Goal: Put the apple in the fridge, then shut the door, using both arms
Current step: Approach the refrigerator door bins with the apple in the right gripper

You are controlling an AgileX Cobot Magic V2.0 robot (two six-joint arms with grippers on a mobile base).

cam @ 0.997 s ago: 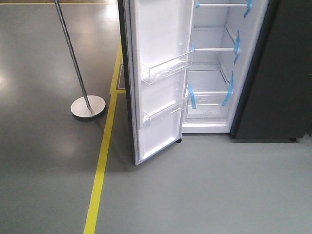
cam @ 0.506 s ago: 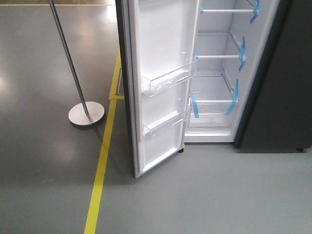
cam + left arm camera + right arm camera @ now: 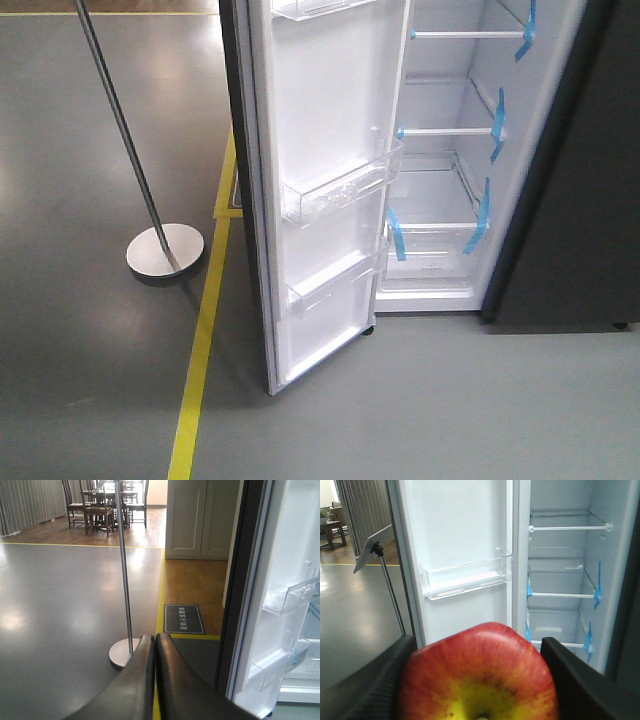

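Open fridge [image 3: 560, 580] behind — apple [image 3: 477, 685], dimple camera-ward, in right claw [image 3: 477, 647].

The dark left gripper [image 3: 154, 639], fingers pressed together, faces a round-based metal pole stand [image 3: 125, 580] beside the open white-lined door [image 3: 287, 540].

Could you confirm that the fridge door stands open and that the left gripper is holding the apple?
Not quite: the right gripper is holding the apple, as the right wrist view shows; the left gripper is shut and empty. The fridge door does stand open.
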